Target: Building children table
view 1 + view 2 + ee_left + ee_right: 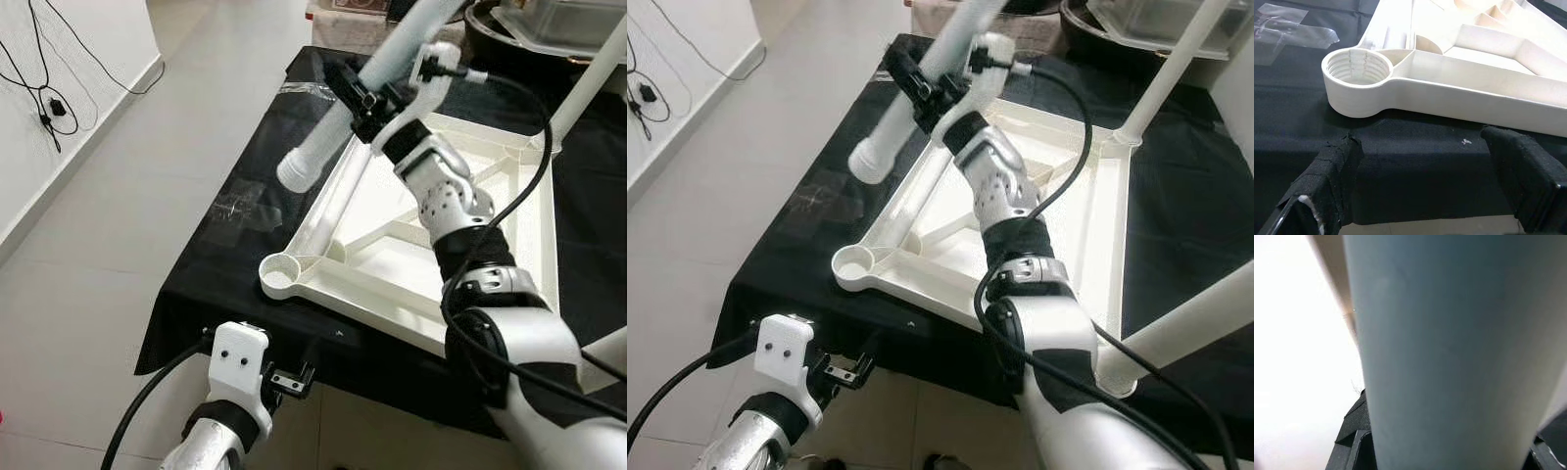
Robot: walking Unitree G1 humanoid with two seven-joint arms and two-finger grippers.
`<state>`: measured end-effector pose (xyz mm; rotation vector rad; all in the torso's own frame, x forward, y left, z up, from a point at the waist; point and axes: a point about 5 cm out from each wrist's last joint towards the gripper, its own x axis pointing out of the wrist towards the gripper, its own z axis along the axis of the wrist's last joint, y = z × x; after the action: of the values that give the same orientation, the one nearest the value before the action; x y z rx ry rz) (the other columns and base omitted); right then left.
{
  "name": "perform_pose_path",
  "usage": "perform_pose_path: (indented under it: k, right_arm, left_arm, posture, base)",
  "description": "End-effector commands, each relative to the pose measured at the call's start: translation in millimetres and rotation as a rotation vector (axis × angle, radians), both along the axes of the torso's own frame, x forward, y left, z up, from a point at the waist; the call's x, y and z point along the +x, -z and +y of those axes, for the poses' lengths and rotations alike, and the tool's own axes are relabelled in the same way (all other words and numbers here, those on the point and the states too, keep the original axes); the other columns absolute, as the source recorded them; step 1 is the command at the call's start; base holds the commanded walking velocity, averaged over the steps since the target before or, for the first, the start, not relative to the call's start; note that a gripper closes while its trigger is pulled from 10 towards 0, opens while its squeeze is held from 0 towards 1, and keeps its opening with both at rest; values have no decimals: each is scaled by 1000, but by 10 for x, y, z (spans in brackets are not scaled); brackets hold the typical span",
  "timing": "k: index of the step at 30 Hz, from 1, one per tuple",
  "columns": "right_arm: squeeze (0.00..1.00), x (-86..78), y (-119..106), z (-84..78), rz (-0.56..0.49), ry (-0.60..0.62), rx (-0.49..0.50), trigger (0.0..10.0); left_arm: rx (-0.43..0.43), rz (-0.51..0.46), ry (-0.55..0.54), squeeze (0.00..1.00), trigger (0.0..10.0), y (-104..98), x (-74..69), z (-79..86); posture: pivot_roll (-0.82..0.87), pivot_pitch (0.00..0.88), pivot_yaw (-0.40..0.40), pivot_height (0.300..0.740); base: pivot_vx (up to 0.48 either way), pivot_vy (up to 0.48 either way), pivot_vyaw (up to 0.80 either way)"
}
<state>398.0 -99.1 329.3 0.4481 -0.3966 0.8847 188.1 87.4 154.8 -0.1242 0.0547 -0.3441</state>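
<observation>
A white children's tabletop (431, 245) lies upside down on a black-covered table (235, 274). Its near-left corner has an empty threaded socket (282, 274), seen close up as the socket (1356, 71) in the left wrist view. My right gripper (367, 98) is shut on a pale tube-shaped table leg (338, 127), held tilted in the air above the tabletop's left rim, its lower end (297, 171) pointing down-left. The leg (1449, 357) is very close in the right wrist view. My left gripper (1425, 181) stands open low at the table's front edge, just before the socket.
Other white legs stand fitted in the tabletop, one at the far right (1161, 83) and one at the near right (1185, 328). Clear tape (240, 206) is stuck on the black cloth. Cables (44, 98) hang on the left wall. Grey floor lies to the left.
</observation>
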Motion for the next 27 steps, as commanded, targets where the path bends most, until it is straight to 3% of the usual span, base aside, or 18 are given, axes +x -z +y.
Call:
perform_pose_path:
  k: [1,3,15,27]
  right_arm:
    - [0,-51,62,52,-4,-108,-37,10000]
    - [0,-101,197,136,9,-198,-107,10000]
    - [0,-201,644,337,61,-334,-285,10000]
    - [0,-221,791,312,30,-292,-458,10000]
  left_arm:
    - [4,17,3,0,10000,25,-23,-2]
    - [4,16,3,0,10000,17,-29,3]
    - [-2,19,0,0,10000,-6,-75,2]
    - [-6,23,2,0,10000,-13,-86,-2]
  posture:
    - [105,191,-85,740]
    - [104,199,-87,740]
    - [109,222,-89,740]
    - [104,226,-89,740]
  base:
    - [0,0,0]
    - [0,0,0]
    - [0,0,0]
    - [0,0,0]
